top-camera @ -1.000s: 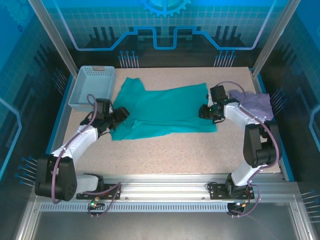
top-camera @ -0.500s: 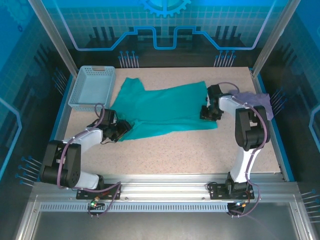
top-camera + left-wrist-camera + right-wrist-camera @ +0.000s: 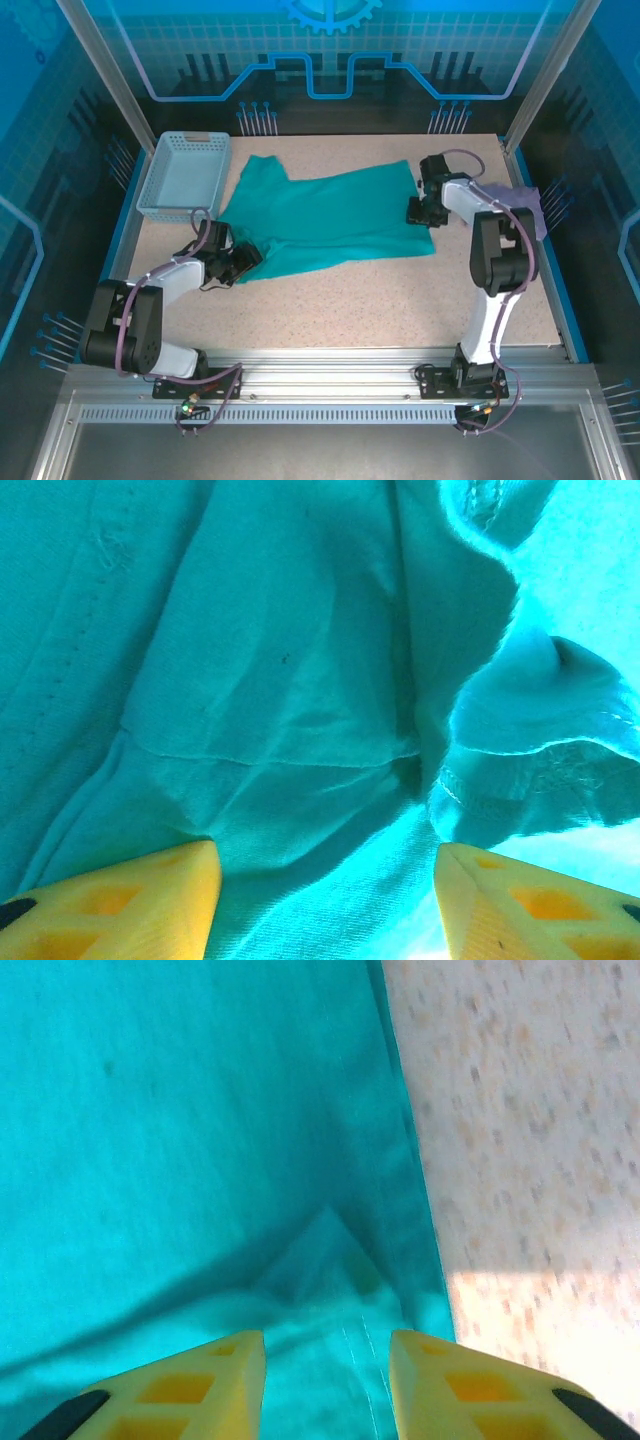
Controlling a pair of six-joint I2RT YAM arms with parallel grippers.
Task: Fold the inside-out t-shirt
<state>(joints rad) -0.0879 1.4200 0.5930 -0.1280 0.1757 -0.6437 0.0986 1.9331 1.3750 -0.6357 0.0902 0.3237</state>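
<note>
— Where's the teal-green soft cloth t-shirt [image 3: 330, 215]?
— Spread on the speckled desk [image 3: 380, 300] beside the pale blue plastic basket [image 3: 185, 175]; left fingers [image 3: 120, 900] parted over its basket end, right fingers [image 3: 170, 1385] parted over the far hem.

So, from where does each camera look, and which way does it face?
Top external: above and behind the arms, looking down at the table; both arms show.
Left wrist: close over the teal t-shirt, facing its wrinkles; yellow left fingers at bottom.
Right wrist: over the t-shirt's edge and table; yellow right fingers at bottom.
Shared: all three see the t-shirt.
</note>
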